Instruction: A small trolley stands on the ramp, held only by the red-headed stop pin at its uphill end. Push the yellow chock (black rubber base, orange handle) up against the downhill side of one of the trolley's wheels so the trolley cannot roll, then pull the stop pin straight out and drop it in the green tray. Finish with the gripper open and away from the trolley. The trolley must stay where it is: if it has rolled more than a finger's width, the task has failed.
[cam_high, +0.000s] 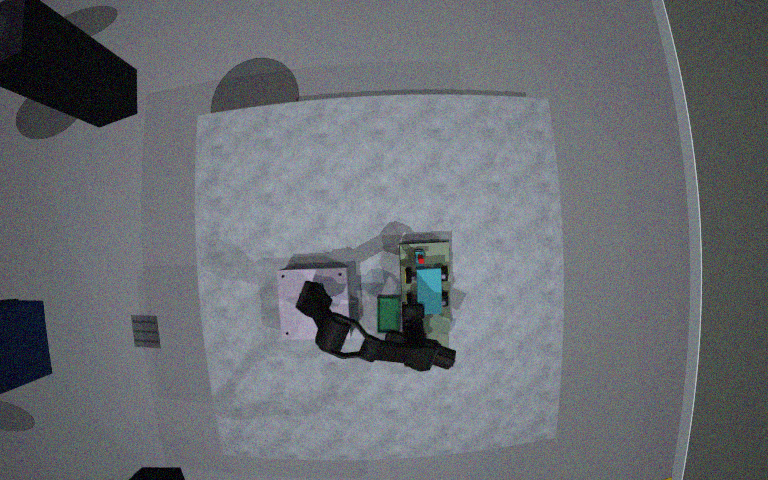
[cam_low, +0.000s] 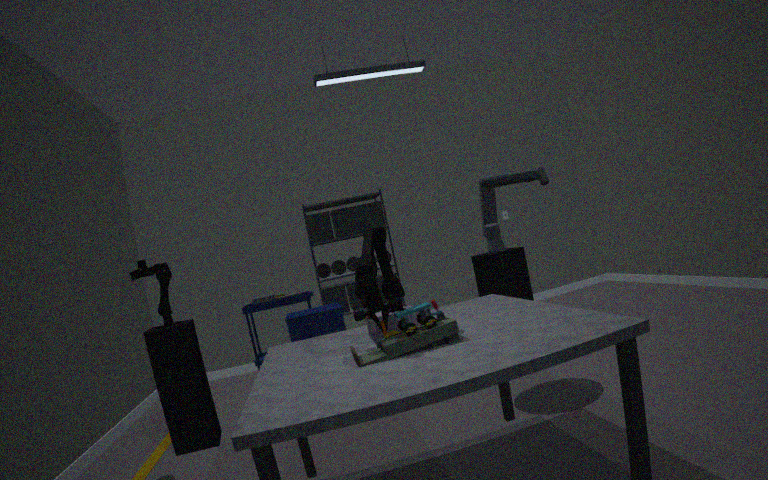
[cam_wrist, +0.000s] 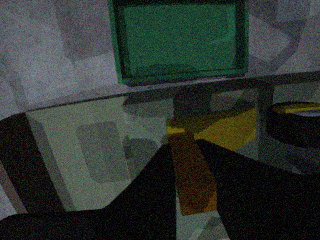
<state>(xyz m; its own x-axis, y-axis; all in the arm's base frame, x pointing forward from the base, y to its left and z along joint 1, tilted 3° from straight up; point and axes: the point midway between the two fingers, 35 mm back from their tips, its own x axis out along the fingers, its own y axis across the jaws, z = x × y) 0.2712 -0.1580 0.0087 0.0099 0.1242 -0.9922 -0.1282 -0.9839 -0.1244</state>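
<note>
Gripping the orange handle (cam_wrist: 194, 175) of the yellow chock (cam_low: 384, 328) (cam_wrist: 227, 129), the pincer (cam_high: 413, 316) (cam_low: 383, 321) (cam_wrist: 183, 150) has its black fingers closed on either side of it. Chock located over the ramp (cam_high: 441, 329) (cam_low: 421, 339) (cam_wrist: 100, 150), near side of the trolley (cam_high: 428, 289) (cam_low: 417, 310) as seen from the top. In the wrist view its yellow body lies just left of a black-tyred wheel (cam_wrist: 292, 125); contact with the wheel or ramp surface: cannot tell. Trolley, blue-topped, stands on the ramp. Red-headed stop pin (cam_high: 420, 260) (cam_low: 434, 304) upright at the trolley's far end in the top view, well apart from the pincer. Green tray (cam_high: 389, 313) (cam_wrist: 182, 40) rests on the table (cam_high: 481, 169) (cam_low: 453, 367), just left of the ramp from the top. Chock hidden under the arm (cam_high: 396, 350) (cam_low: 368, 280) in that view.
</note>
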